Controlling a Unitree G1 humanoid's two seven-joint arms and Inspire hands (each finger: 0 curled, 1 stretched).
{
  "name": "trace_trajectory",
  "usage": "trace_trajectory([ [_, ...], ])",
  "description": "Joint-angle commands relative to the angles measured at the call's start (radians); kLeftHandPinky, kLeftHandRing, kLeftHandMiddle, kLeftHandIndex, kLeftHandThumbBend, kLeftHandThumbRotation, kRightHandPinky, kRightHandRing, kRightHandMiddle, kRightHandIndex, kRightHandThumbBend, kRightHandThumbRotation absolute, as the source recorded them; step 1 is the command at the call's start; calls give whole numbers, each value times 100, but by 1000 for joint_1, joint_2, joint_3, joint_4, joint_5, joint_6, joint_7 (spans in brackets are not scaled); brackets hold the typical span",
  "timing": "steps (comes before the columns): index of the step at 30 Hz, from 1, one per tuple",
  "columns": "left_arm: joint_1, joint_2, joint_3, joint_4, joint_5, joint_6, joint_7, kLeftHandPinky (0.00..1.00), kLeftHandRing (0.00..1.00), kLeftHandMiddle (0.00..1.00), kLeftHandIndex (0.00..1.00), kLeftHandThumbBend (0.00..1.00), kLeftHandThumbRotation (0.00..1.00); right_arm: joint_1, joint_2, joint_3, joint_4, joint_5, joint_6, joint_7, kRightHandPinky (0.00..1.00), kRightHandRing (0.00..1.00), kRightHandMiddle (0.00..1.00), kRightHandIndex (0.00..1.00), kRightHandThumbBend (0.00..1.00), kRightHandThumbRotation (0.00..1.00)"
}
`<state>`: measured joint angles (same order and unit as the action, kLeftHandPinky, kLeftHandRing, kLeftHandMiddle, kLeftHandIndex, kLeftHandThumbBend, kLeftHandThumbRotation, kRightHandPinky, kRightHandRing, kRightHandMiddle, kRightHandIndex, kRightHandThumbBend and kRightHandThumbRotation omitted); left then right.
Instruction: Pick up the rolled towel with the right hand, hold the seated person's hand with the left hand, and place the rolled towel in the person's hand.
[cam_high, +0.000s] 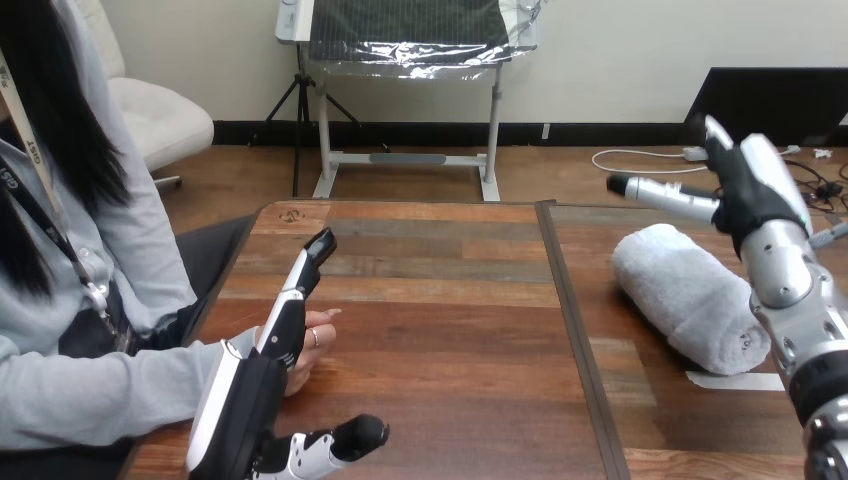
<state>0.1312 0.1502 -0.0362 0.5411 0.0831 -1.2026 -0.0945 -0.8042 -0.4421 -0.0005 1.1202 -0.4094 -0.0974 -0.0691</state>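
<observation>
Well, straight-fingered right hand (748, 190) near rolled towel (685, 295); left hand (245, 400) beside person's hand (318, 338).

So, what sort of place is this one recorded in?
Likely an indoor tabletop setup for care-style handover practice: a wooden table, a rolled white towel lying on it, and a seated person's hand at its left side.
</observation>
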Motion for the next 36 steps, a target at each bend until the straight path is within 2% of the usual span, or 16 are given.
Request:
trace_trajectory([
  [1, -31, 4, -4, -28, -28, -44, -4, 100, 100, 98, 97, 100, 74, -222, -59, 35, 128, -24, 29, -41, 82, 97, 97, 98, 100, 54],
  [5, -25, 3, -1, -37, -27, -46, -2, 100, 100, 98, 97, 100, 74, -236, -63, 57, 162, -45, 59, -36, 82, 97, 97, 98, 100, 54],
  [14, -10, 10, -6, -58, -45, -42, -9, 100, 100, 99, 98, 100, 74, -237, -64, 79, 209, -61, 104, -22, 87, 99, 99, 99, 100, 54],
  [25, 10, 9, -10, -85, -71, -42, -22, 100, 100, 100, 98, 100, 71, -226, -62, 116, 237, -85, 155, -10, 90, 100, 100, 100, 100, 57],
  [29, 16, 13, -7, -92, -72, -47, -25, 100, 100, 100, 98, 100, 70, -220, -61, 140, 245, -108, 178, -8, 90, 100, 100, 100, 100, 60],
  [36, 32, 17, -7, -111, -79, -45, -32, 100, 100, 100, 98, 100, 70, -205, -61, 157, 252, -120, 193, -8, 91, 100, 100, 99, 100, 62],
])
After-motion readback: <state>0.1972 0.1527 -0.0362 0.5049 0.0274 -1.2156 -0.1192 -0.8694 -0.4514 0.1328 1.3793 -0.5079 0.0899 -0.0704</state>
